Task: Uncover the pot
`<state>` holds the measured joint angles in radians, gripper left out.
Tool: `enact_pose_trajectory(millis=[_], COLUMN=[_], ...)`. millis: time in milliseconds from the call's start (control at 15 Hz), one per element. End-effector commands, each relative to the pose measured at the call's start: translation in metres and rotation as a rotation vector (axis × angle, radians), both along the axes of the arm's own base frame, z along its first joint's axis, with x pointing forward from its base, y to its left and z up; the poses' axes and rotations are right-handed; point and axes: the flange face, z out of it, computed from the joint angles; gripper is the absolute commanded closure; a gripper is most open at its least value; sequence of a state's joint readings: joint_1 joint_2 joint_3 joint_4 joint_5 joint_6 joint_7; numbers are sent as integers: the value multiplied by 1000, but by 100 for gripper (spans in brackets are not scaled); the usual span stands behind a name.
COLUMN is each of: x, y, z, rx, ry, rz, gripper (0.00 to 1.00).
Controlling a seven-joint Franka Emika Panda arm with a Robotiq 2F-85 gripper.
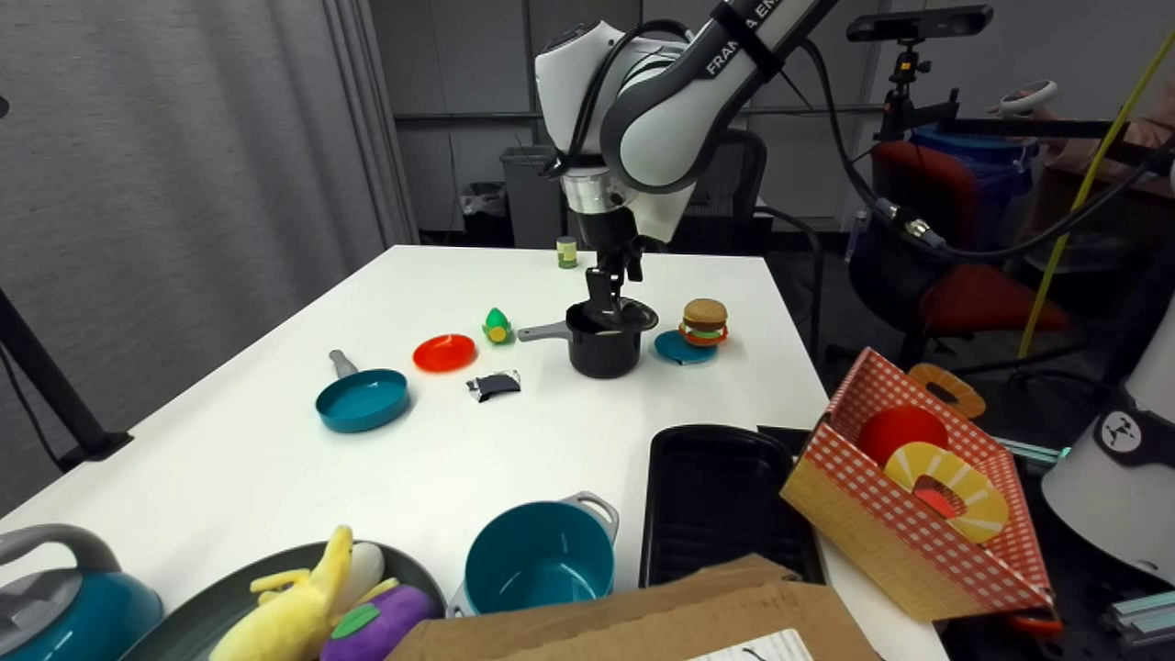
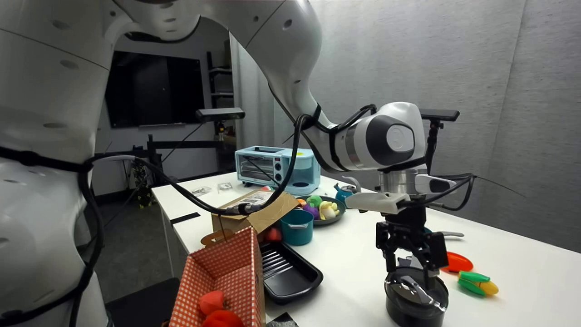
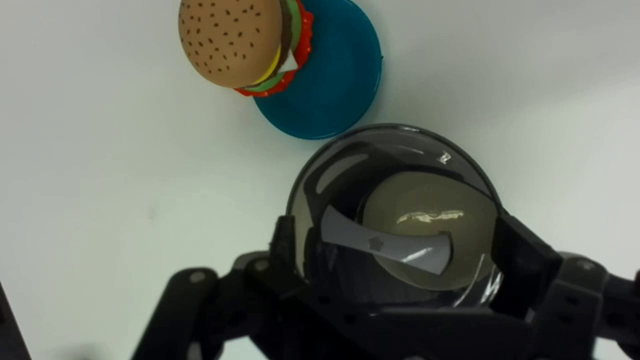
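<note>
Fingers [image 3: 525, 260] of the Robotiq gripper [image 3: 394, 245] stood spread wide, nothing pinched, above the smoky see-through lid [image 3: 400, 200]; its grey strap handle [image 3: 385, 242] lay between them; whether either tip touched the lid, I could not tell. Below: black saucepan [image 1: 601, 353], the task's pot, upright on the white table [image 1: 569, 441], lid on but off-centre, overhanging toward the toy hamburger [image 1: 705, 321]. Risk, by my reading: the closing line ran nearly along the strap handle, so an uncentred pinch might catch one end first and shove the lid off its loose perch; a shallow one might slip and drop it on the teal saucer [image 1: 677, 349] close by. Writing: FRANKA EM in capitals on the arm [image 1: 661, 138], the rest cut off by the frame edge; a round badge [image 1: 1120, 431], no letters legible; a white label [image 1: 762, 647] on the cardboard box [image 1: 643, 620], cropped and unreadable; a small green-labelled jar [image 1: 566, 252] at the table's far end, print too small to make out
</note>
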<state>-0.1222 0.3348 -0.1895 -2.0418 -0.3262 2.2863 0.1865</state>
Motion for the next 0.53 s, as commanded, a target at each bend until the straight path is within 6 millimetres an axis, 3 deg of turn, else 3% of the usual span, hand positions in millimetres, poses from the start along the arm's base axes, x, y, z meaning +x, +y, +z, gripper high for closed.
enact_pose_trajectory(millis=[0,467], x=[-17,-8], y=[0,20], z=[0,12], rx=[22,63], ry=[-26,-55], rz=[19,160], gripper=[0,0])
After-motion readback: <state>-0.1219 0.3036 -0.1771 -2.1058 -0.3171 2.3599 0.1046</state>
